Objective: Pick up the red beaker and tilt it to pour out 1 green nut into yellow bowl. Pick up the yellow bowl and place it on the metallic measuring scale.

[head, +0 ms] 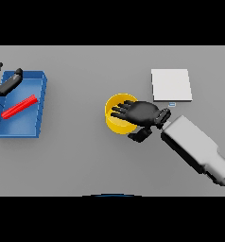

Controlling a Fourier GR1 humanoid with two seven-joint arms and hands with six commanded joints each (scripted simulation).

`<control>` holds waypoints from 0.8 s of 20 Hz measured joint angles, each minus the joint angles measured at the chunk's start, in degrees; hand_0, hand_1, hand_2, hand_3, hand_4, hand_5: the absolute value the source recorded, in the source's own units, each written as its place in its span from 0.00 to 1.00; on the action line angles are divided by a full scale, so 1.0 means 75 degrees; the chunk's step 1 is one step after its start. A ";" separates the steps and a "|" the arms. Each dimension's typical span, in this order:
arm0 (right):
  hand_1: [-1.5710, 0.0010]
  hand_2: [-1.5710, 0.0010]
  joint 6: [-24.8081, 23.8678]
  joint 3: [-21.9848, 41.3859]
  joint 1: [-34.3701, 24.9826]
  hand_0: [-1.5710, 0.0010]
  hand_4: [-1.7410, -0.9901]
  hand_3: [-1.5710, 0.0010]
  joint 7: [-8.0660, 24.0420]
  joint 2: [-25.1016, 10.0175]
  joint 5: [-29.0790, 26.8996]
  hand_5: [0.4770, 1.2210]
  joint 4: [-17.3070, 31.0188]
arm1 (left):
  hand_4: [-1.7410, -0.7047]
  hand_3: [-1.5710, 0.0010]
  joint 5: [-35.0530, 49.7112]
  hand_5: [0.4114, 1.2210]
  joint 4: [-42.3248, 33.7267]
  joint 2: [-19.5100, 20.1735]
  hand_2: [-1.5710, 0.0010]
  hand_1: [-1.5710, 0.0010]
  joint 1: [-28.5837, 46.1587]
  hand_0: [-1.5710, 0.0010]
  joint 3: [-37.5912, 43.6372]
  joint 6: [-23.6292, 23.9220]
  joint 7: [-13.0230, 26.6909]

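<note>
The yellow bowl (115, 116) stands at the table's middle. My right hand (143, 113) lies over its right half, palm down, with straight spread fingers (121, 111) reaching across the opening and the thumb (139, 135) outside the near rim. This hand hides the bowl's inside on that side, and no green nut shows. The red beaker (19, 107) lies slanted on its side in a blue tray (38, 101) at the far left. My left hand (4, 84) hovers open over the tray's back left corner. The metallic scale (171, 85), a pale square plate, sits just behind and to the right of the bowl.
The blue tray has raised walls and holds only the red beaker. My right forearm (194, 149) slants in from the lower right, close to the scale's near edge.
</note>
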 measured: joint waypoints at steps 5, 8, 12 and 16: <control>1.00 1.00 0.0279 0.0212 -0.0312 1.00 0.59 1.00 0.0020 0.0206 0.0090 0.37 0.0493 | 0.99 1.00 0.0041 0.34 -0.0054 0.0078 1.00 1.00 0.0044 1.00 0.0039 -0.0036 -0.0059; 0.99 0.99 0.0409 0.0051 -0.0301 1.00 0.54 0.97 0.0172 0.0286 -0.0076 0.45 0.0603 | 0.99 1.00 0.0120 0.34 -0.0129 0.0115 1.00 1.00 0.0129 1.00 0.0099 -0.0014 -0.0130; 0.56 0.70 0.0513 0.0118 -0.0224 0.52 0.38 0.78 0.0118 0.0237 -0.0034 0.70 0.0501 | 0.99 1.00 0.0077 0.35 -0.0171 0.0111 1.00 1.00 0.0140 1.00 0.0056 0.0019 -0.0098; 0.23 0.29 0.0462 0.0155 -0.0301 0.21 0.17 0.47 -0.0083 0.0291 -0.0072 0.88 0.0604 | 0.98 1.00 0.0133 0.35 -0.0214 0.0228 1.00 1.00 0.0186 1.00 0.0128 -0.0038 -0.0200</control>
